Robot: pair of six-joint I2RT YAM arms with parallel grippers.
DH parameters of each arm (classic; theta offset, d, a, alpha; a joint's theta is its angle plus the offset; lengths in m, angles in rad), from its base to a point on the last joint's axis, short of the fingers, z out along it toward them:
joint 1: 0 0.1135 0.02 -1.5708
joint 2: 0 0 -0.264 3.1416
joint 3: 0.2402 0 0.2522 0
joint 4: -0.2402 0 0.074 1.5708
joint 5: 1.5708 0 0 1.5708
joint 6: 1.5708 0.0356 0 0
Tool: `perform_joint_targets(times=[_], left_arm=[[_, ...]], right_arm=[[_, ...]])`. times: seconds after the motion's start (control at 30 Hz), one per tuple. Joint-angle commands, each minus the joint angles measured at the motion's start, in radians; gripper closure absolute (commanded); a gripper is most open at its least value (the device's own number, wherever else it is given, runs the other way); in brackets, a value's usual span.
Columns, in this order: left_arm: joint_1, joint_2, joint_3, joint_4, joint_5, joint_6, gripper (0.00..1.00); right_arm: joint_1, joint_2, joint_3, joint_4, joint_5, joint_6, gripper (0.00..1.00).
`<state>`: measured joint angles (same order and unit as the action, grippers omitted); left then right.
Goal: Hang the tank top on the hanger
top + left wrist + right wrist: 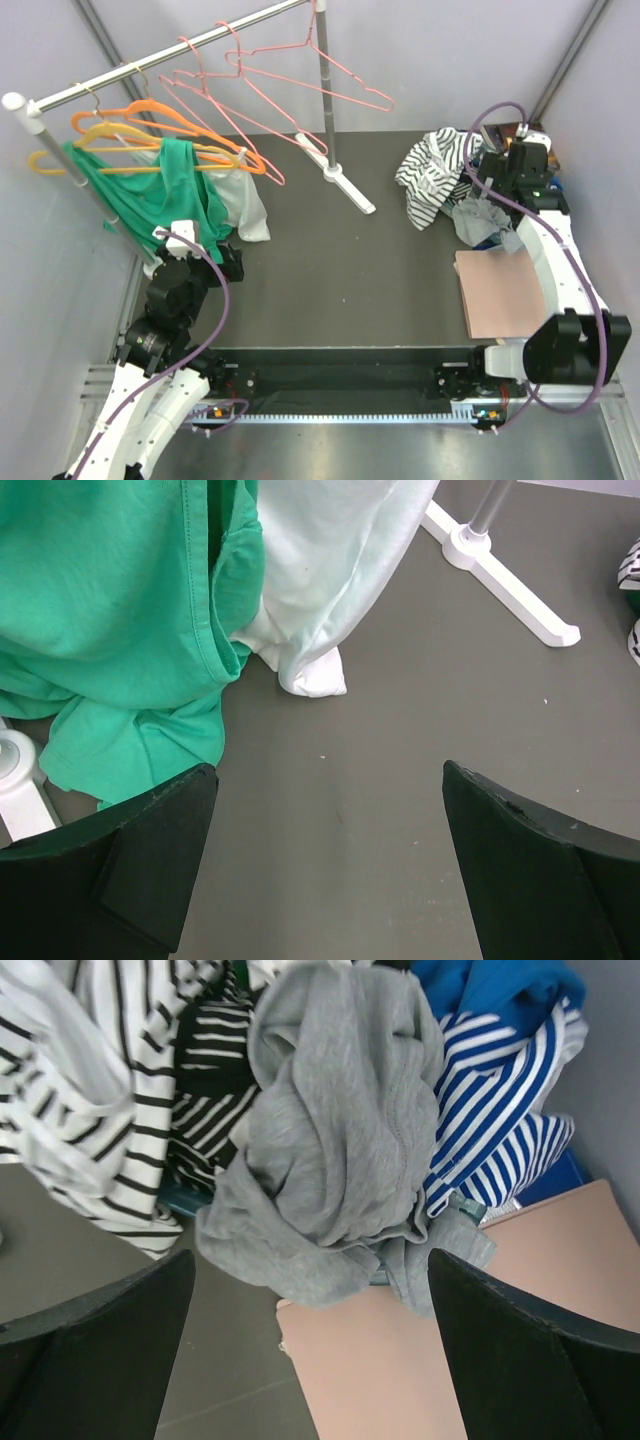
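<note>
the grey tank top [330,1160] lies crumpled at the right of the top view, on striped clothes [90,1090]. the right gripper [310,1350] hangs over it, jaws wide, empty. the left gripper [330,865], lower left by the green top [110,600], gapes empty too. pink hangers [386,100] hang on the rail [150,65], upper middle.

Bright, even, diffuse overhead light. Faint soft shadows on the desk [350,280]. Overhead view sharp; dark fingers [90,1360] slightly soft at wrist-view edges.

One tank top [330,1140], two arms [172,292]
</note>
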<state>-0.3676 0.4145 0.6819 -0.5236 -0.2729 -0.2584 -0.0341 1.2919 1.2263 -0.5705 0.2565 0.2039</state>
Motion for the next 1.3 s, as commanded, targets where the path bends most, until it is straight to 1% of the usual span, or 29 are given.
perform_joint_targets(times=[0.0,0.17,0.2,0.27,0.3,0.33,0.37,0.43,0.47,0.5,0.53,0.67,0.7,0.9,1.0,1.03,1.13,1.2,1.27], left_arm=[[-0.001,-0.006,-0.009,0.034,-0.008,0.015,0.01],[-0.001,-0.008,-0.010,0.033,-0.015,0.013,0.01],[-0.001,-0.008,-0.010,0.033,-0.018,0.013,0.01],[-0.002,-0.010,-0.010,0.031,-0.032,0.010,0.01],[-0.001,-0.010,-0.008,0.030,-0.034,0.008,0.01],[-0.001,-0.008,-0.008,0.028,-0.037,0.008,0.01],[-0.002,-0.011,-0.008,0.028,-0.038,0.007,0.01],[-0.001,-0.013,-0.010,0.028,-0.040,0.007,0.01],[-0.001,-0.011,-0.010,0.030,-0.043,0.005,0.01],[-0.001,-0.011,-0.010,0.028,-0.045,0.005,0.01],[-0.002,-0.011,-0.010,0.027,-0.046,0.005,0.01],[-0.002,-0.013,-0.010,0.027,-0.049,0.004,0.01],[-0.001,-0.014,-0.010,0.027,-0.049,0.004,0.01],[-0.001,-0.011,-0.008,0.028,-0.066,-0.001,0.01],[-0.002,-0.013,-0.008,0.027,-0.068,-0.001,0.01],[-0.002,-0.013,-0.008,0.025,-0.066,-0.001,0.01],[-0.002,-0.013,-0.004,0.025,-0.063,-0.001,0.01],[-0.001,-0.010,-0.002,0.028,-0.049,-0.001,0.01],[-0.002,-0.005,-0.001,0.033,-0.023,0.005,0.01]], right_arm=[[-0.038,0.061,0.056,0.041,-0.002,0.034,0.00],[-0.064,0.151,0.064,0.112,-0.003,0.022,0.02],[-0.073,0.168,0.073,0.112,-0.003,0.017,0.06],[-0.082,0.208,0.094,0.118,-0.009,-0.001,0.10],[-0.090,0.217,0.110,0.127,-0.022,-0.012,0.20],[-0.095,0.236,0.120,0.127,-0.048,-0.024,0.25],[-0.098,0.244,0.134,0.124,-0.062,-0.038,0.39],[-0.107,0.264,0.185,0.094,-0.109,-0.053,0.60],[-0.109,0.267,0.202,0.084,-0.128,-0.058,0.81],[-0.109,0.264,0.240,0.063,-0.141,-0.061,0.92],[-0.109,0.258,0.263,0.048,-0.167,-0.064,0.99],[-0.107,0.178,0.395,-0.022,-0.240,-0.060,1.00],[-0.102,0.129,0.450,-0.035,-0.253,-0.058,1.00],[-0.064,-0.060,0.677,-0.037,-0.400,-0.005,1.00],[-0.027,-0.121,0.742,0.003,-0.526,0.031,1.00],[-0.018,-0.131,0.754,0.015,-0.593,0.058,1.00],[0.026,-0.147,0.780,0.052,-0.707,0.112,1.00],[0.115,-0.158,0.768,0.064,-0.724,0.124,1.00],[0.180,-0.172,0.744,0.067,-0.709,0.123,1.00]])
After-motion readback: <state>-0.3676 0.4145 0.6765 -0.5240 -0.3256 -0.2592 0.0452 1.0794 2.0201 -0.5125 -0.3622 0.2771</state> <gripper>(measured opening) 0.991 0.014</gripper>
